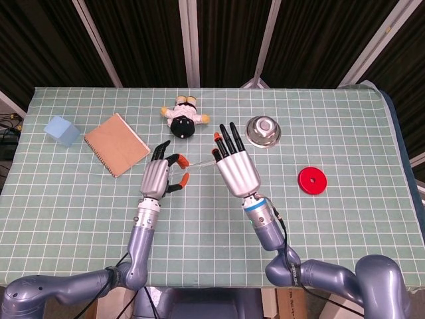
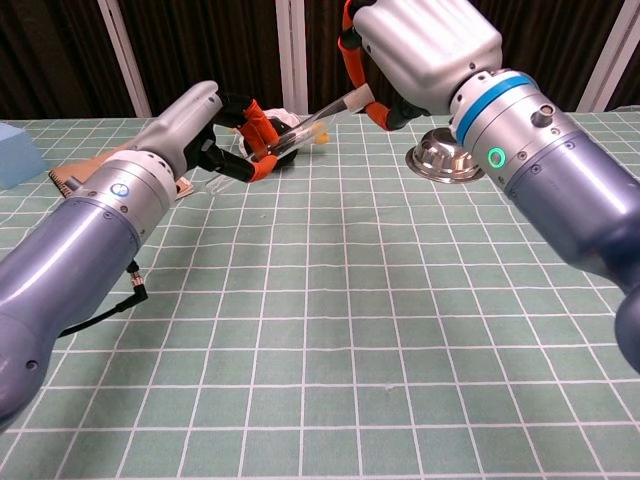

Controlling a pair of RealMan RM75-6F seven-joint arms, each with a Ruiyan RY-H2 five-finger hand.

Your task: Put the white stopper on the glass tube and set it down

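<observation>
My right hand (image 1: 234,166) is raised above the table's middle and pinches the glass tube (image 1: 199,160) at one end. The tube (image 2: 310,120) slants down and left toward my left hand (image 1: 159,174). The left hand (image 2: 200,130) has its thumb and a finger curled around the tube's free end, orange fingertips (image 2: 262,165) on either side of it. The tube's end by the right thumb looks whitish. The white stopper is plainly visible in the chest view, and whether the left fingers hold anything is hidden.
A small doll (image 1: 182,118) lies behind the hands, and a metal bowl (image 1: 263,130) stands upside down at the back right. A red disc (image 1: 312,180) lies to the right. At the left lie a brown notebook (image 1: 116,144) and a blue block (image 1: 62,130).
</observation>
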